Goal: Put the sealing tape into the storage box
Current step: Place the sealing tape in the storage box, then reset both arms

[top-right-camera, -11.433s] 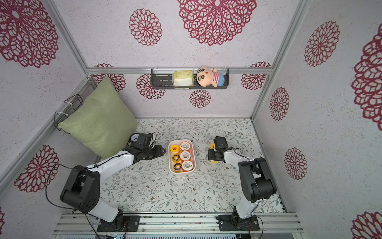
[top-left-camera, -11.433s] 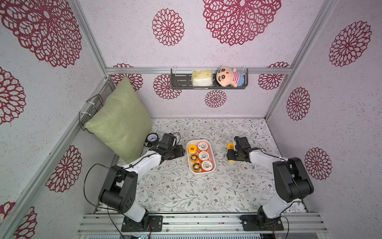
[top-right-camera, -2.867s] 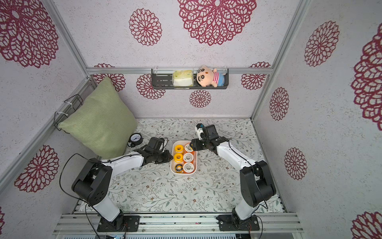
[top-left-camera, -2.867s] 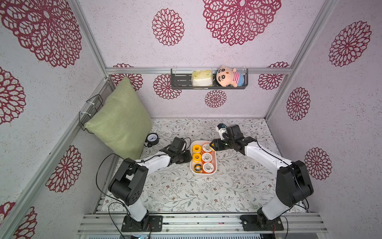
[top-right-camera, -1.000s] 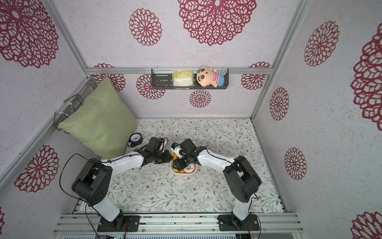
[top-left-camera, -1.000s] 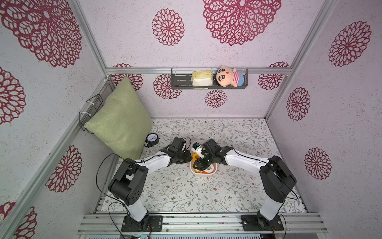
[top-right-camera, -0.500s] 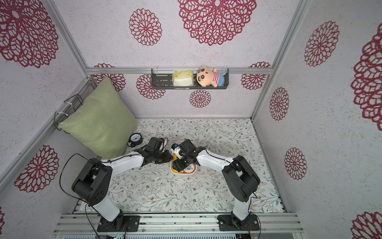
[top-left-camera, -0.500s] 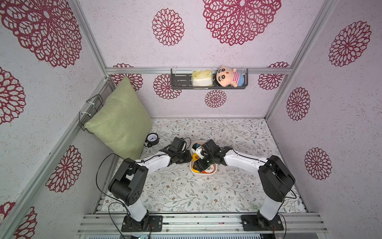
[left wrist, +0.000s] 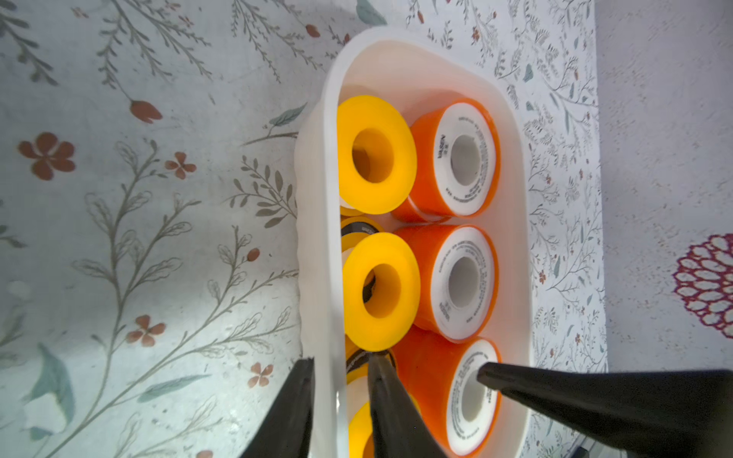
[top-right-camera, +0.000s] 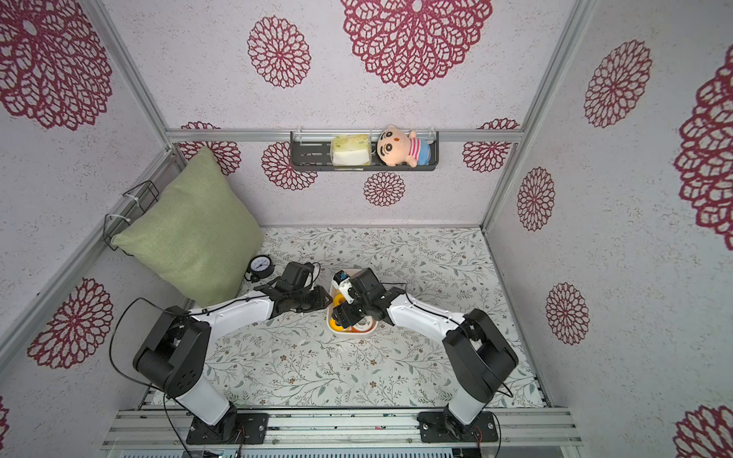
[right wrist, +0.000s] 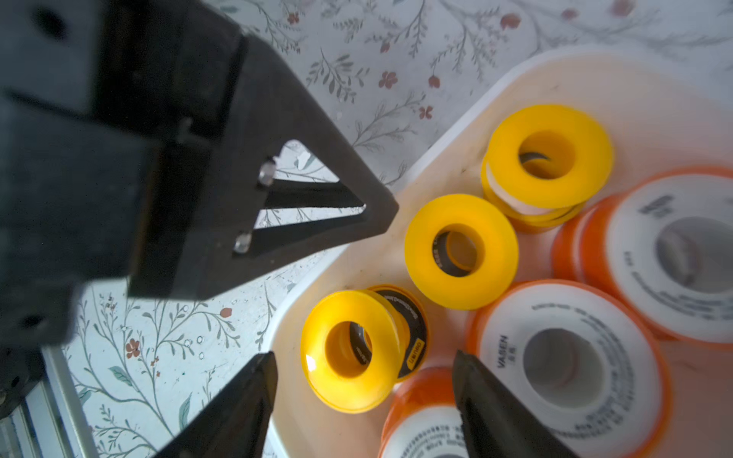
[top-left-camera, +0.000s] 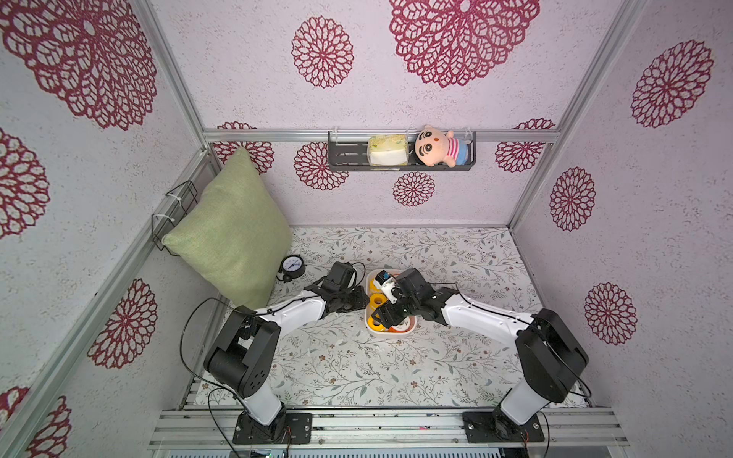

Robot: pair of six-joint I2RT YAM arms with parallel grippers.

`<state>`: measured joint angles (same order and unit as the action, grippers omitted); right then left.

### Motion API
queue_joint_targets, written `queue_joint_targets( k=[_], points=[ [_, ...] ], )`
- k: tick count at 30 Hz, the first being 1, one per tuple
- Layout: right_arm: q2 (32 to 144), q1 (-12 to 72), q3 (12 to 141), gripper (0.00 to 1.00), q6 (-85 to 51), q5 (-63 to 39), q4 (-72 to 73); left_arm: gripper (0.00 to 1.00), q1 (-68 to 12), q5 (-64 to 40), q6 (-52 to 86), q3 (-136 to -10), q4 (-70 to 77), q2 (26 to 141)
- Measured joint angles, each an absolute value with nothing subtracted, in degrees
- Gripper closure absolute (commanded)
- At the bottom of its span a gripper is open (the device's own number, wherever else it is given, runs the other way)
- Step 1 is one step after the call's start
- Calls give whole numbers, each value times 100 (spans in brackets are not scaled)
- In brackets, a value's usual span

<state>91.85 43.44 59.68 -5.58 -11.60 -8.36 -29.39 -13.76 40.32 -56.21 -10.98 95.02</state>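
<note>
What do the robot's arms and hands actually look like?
The left arm and right arm match: glossy white shells, chunky black joints, thin black cables looping alongside. The left hand and right hand each have two matte black fingers tapering to blunt points.

a tabletop [top-left-camera: 396, 365] under a pale cloth [top-right-camera: 317, 368] printed with grey-green sprigs and small red flowers fills the floor of the booth in both top views. a glossy white storage box [top-left-camera: 390, 336] with rounded corners stands on it near the middle, its long side running front to back. toward the left rear, a black-rimmed gauge [top-left-camera: 292, 266] with a white dial sits on the cloth just beside a green cushion [top-left-camera: 234, 234], which rests on the table and leans against the left wall. a small white scrap [left wrist: 43, 412] lies apart from the box.
</note>
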Motion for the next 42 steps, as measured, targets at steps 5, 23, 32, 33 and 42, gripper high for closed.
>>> queue_joint_targets(
  k=[5, 23, 32, 33, 42],
  points=[
    [8392, 4235, 5376, 16, -762, -504, -117, 48, -2943, -1153, 4007, -5435, -1000, 8969],
    [6445, 2989, 3264, 1, -1420, 2279, 1306, 2, -2902, 2038, 3013, -4368, -1026, 6617],
    [6224, 2102, 2851, 1, -1404, 2987, 1737, 3, -2062, 3358, 2255, -4003, -943, 6206],
    [6224, 1994, 2794, 1, -1402, 3041, 1833, 3, -1933, 3441, 2196, -3940, -878, 6208],
    [6337, 1428, 1925, 1, -1343, 3291, 3070, 3, -1072, 3376, 1535, -3411, 69, 6556]
  ],
)
